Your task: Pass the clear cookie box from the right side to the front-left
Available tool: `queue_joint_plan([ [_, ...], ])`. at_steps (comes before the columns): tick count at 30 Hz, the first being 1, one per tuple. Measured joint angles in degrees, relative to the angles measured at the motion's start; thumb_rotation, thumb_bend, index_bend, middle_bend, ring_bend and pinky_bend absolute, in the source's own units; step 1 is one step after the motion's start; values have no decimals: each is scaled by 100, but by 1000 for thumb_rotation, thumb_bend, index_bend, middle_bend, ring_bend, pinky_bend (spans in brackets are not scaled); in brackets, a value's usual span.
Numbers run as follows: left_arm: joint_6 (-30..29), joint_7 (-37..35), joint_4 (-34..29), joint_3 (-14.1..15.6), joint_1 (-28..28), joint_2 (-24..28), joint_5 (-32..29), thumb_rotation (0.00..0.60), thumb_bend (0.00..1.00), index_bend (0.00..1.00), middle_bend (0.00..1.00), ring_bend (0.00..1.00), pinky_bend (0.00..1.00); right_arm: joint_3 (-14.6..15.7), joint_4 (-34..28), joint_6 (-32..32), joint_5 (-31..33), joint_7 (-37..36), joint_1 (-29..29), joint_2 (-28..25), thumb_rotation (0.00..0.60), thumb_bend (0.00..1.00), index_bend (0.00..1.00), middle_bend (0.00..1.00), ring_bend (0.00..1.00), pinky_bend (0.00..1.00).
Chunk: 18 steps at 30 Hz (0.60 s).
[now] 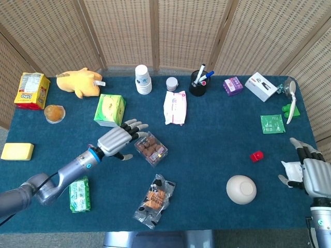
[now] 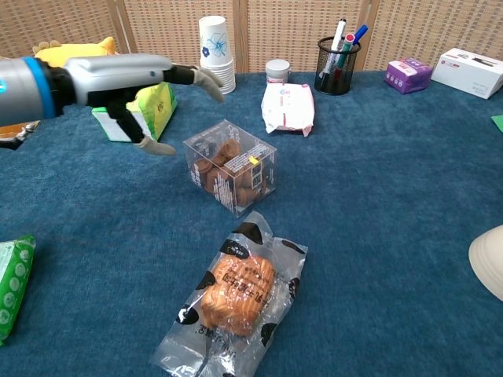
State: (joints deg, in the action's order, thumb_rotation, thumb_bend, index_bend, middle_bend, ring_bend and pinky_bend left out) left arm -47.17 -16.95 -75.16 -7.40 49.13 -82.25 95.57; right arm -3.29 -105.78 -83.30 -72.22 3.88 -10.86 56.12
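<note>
From the head view, a blue table (image 1: 217, 134) holds scattered items. The clear cookie box (image 1: 150, 149) sits near the middle of the table, slightly left. The left robot hand (image 1: 118, 139) hovers just beside the box on its left, fingers spread apart and reaching toward it, holding nothing. The right robot hand (image 1: 314, 174) is at the near right edge, fingers apart and empty, well apart from the box. A packaged bun (image 1: 154, 199) lies nearer than the box, and a white bowl (image 1: 241, 189) sits near right. From the chest view, the left robot hand (image 2: 134, 78) hangs open above and left of the clear cookie box (image 2: 230, 167), with a green tissue box (image 2: 132, 110) behind it.
</note>
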Motion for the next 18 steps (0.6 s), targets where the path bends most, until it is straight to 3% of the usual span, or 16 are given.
queue_joint_plan([
  [4,425,-173,142,-22,393,-167,-86,591,302,131,14,0,0,-22,47,-43,-15,-126,111,-20,600,57,90,182,150,211],
  [9,821,-288,336,-48,820,-365,-201,495,302,119,1,0,0,-64,68,-86,-29,-308,221,-62,600,56,87,182,150,211],
  [18,1343,-389,664,-20,1395,-664,-407,489,302,135,58,0,0,-144,100,-147,-60,-590,427,-149,600,57,74,182,150,212],
])
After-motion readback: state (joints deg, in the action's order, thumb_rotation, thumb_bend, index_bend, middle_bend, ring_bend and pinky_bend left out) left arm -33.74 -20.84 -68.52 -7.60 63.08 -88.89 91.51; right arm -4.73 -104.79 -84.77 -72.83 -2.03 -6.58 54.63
